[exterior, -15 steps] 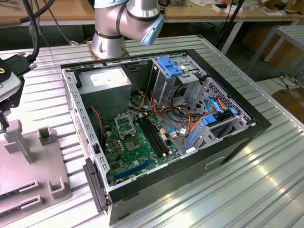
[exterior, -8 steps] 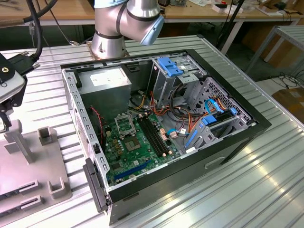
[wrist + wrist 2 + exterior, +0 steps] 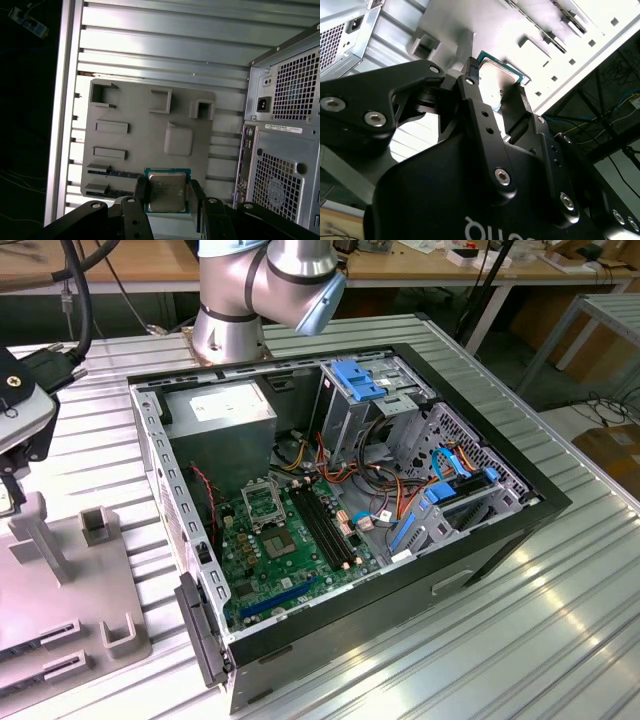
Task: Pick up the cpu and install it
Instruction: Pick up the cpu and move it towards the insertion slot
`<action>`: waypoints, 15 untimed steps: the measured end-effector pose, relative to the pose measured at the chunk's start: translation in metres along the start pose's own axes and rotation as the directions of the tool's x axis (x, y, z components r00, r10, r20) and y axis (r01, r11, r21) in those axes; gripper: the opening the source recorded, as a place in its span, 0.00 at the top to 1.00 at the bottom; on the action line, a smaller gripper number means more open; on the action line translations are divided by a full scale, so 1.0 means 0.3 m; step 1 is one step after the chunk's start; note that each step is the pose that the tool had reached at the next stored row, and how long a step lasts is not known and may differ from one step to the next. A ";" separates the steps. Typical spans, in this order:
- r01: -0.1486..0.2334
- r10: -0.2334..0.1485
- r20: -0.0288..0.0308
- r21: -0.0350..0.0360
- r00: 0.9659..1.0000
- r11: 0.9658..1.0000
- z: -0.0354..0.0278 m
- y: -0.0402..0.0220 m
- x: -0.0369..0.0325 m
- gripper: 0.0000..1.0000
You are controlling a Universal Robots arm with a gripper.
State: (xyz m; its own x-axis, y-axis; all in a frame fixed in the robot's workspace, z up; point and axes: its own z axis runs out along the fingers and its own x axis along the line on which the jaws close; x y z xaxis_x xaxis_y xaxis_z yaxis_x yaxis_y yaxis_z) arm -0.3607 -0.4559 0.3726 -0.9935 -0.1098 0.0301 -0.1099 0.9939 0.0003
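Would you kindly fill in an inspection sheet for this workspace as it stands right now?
Surface: ribbed metal table, carrying a grey fixture tray beside an open computer case.
Job's things: cpu gripped over the tray's edge; it is clear of the tray. The dark-framed socket sits on the green motherboard inside the case.
Clutter: nothing seen.
Grippers: pincer shut on the cpu, one finger on each side.
Cables: coloured wires bundled inside the case; a black cable hangs at the exterior view's left.
Surroundings: wooden benches behind the table.
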 end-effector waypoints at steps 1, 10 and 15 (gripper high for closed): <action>0.000 0.000 0.000 0.000 1.000 1.000 -0.002 0.000 -0.001 0.56; 0.000 0.000 0.000 0.000 1.000 1.000 -0.024 -0.001 -0.007 0.56; 0.000 0.000 0.000 0.000 1.000 1.000 -0.031 -0.002 -0.019 0.56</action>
State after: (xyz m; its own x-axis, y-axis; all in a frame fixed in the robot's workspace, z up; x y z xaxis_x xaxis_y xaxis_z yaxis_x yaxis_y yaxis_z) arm -0.3547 -0.4559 0.3817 -0.9935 -0.1099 0.0301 -0.1099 0.9939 0.0003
